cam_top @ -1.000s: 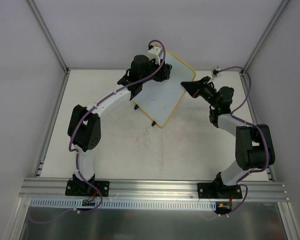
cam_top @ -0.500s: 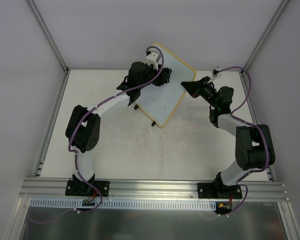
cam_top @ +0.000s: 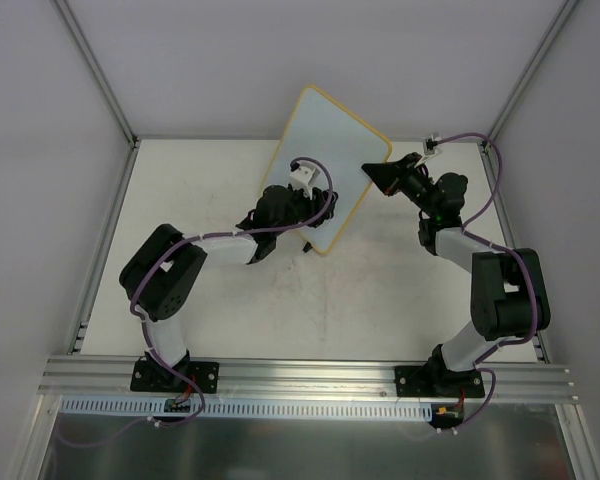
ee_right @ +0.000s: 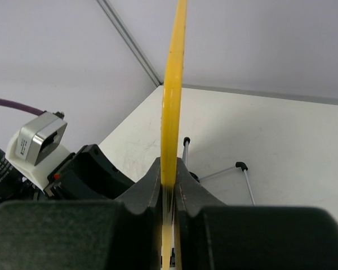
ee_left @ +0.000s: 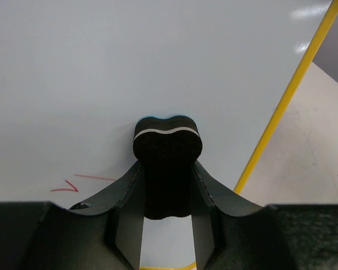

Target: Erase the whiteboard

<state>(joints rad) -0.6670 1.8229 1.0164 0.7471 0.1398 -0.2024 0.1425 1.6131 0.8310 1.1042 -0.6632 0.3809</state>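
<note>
Standing tilted at the far side of the tabletop (cam_top: pixel 230 300), the whiteboard (cam_top: pixel 330 140) is pinched by its yellow frame (ee_right: pixel 173 84) in the right end effector (ee_right: pixel 169 169), whose jaws are closed down to the frame's thickness. A black eraser (ee_left: pixel 168 140) is clamped in the left end effector (ee_left: pixel 168 174) and held against the board face. Most of the visible surface is seen clean. A few thin red strokes (ee_left: pixel 73 184) beside the eraser are left to be wiped, so the task is judged nearly done.

Whiteboard (ee_right: pixel 173 73) edge-on in right gripper (ee_right: pixel 169 171)
</note>
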